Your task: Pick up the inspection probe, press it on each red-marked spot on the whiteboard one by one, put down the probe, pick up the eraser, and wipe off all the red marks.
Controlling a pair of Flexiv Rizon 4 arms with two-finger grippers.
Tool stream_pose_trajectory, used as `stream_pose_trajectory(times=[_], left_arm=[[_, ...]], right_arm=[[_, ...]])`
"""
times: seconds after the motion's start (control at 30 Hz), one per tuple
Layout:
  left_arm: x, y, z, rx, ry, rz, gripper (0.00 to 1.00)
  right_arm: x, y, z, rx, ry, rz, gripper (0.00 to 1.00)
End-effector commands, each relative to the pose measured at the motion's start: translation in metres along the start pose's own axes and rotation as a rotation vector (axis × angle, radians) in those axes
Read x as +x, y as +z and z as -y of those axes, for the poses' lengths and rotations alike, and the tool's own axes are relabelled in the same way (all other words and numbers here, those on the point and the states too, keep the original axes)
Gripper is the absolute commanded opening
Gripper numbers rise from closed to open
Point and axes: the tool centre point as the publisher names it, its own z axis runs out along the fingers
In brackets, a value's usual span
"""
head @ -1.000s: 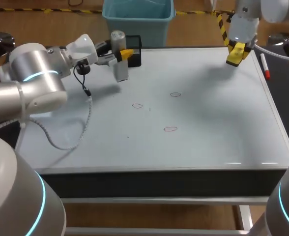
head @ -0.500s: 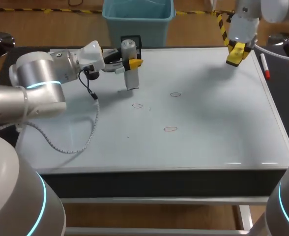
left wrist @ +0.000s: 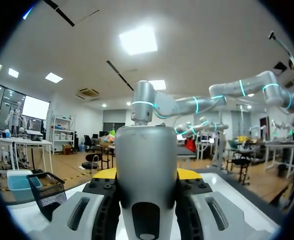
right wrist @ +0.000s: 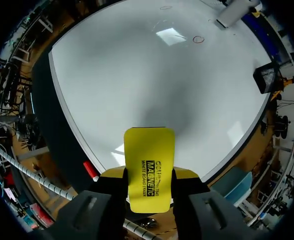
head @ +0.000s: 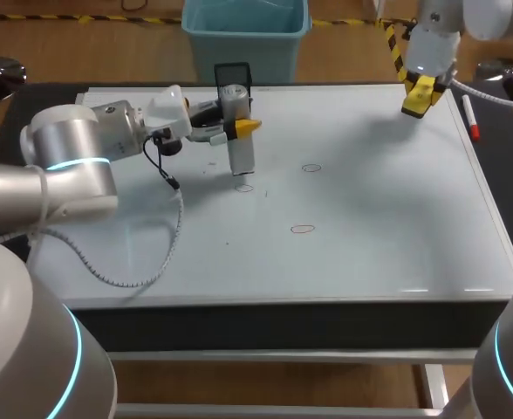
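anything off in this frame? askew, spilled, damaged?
Nothing spilled or damaged. One oddity: the right claw holds the yellow eraser over the far right corner of the whiteboard while the left claw has the probe upright at a red mark. All three marks show unwiped.

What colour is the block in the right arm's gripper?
The eraser is yellow; the right wrist view shows it best.

The left arm reaches level toward the middle, and the left end effector (head: 239, 127) is closed on the upright probe (head: 242, 159). The right end effector (head: 420, 96) hangs at the far right corner, gripping the eraser (right wrist: 149, 160).
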Motion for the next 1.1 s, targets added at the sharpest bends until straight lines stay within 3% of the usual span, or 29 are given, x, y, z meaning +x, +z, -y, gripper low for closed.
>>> stream_pose_trajectory(times=[0.03, 1.1], left_arm=[[0.008, -0.001, 0.006, -0.032, -0.005, 0.005, 0.0], [0.022, -0.003, -0.022, -0.023, -0.029, -0.024, 0.0]], right_arm=[[0.001, -0.001, 0.0, 0.001, -0.002, -0.002, 0.0], [0.001, -0.001, 0.0, 0.001, -0.002, -0.002, 0.0]])
